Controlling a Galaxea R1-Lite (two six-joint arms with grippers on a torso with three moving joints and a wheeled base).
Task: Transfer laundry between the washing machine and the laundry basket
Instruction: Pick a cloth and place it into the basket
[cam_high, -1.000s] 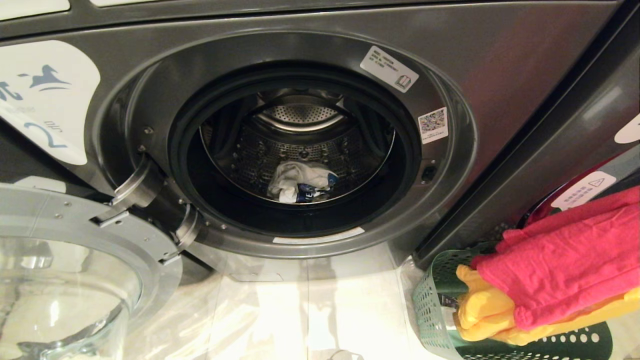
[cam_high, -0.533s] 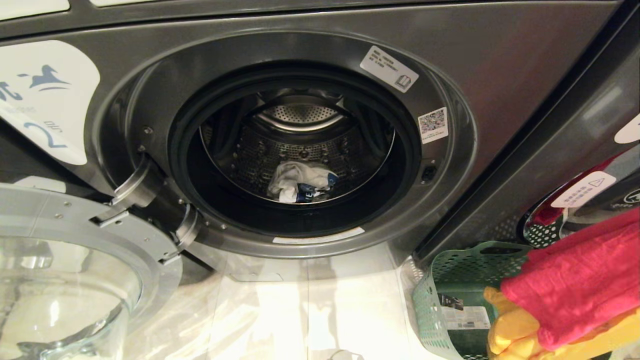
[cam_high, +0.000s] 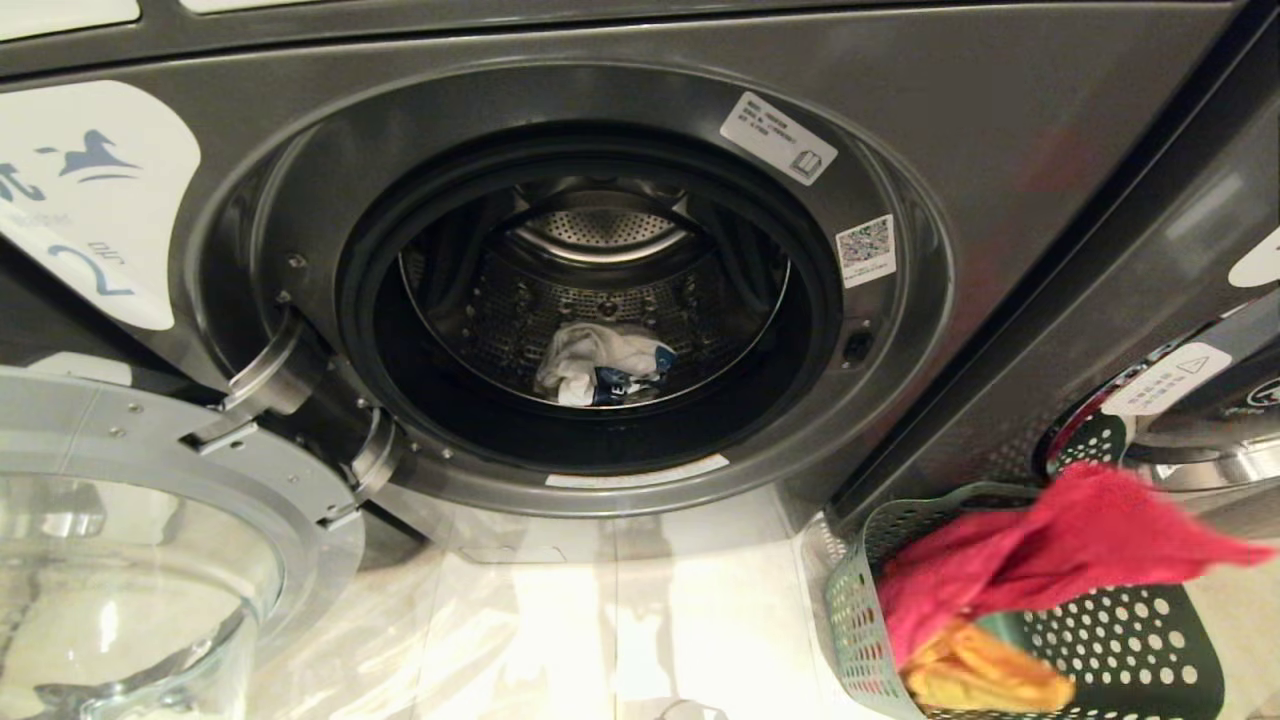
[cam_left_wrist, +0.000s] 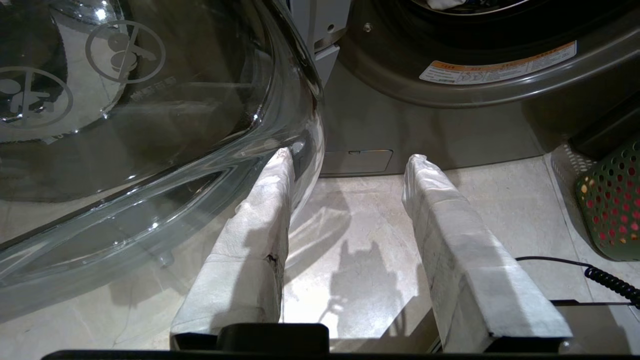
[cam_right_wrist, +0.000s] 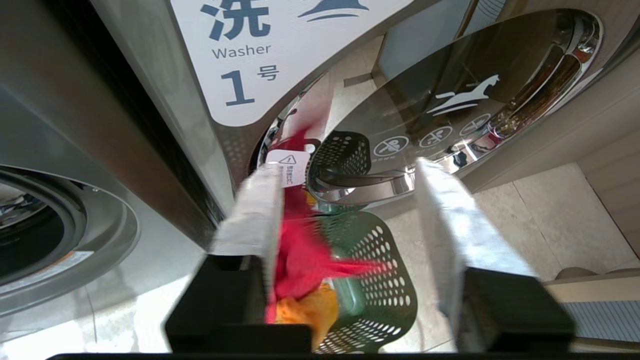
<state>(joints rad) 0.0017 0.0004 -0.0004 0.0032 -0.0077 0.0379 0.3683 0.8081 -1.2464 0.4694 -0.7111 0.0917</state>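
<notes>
Laundry (cam_right_wrist: 305, 255) | below open right end effector (cam_right_wrist: 345, 172) | over laundry basket (cam_right_wrist: 385, 295)

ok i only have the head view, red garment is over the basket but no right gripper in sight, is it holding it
observer: no, the right gripper is open above the laundry basket, with the red garment beside one finger
operator: which machine is behind it
observer: its white label reads Washer 1
operator: and the left gripper
observer: the left gripper is open and empty, low over the floor beside the glass door
</notes>
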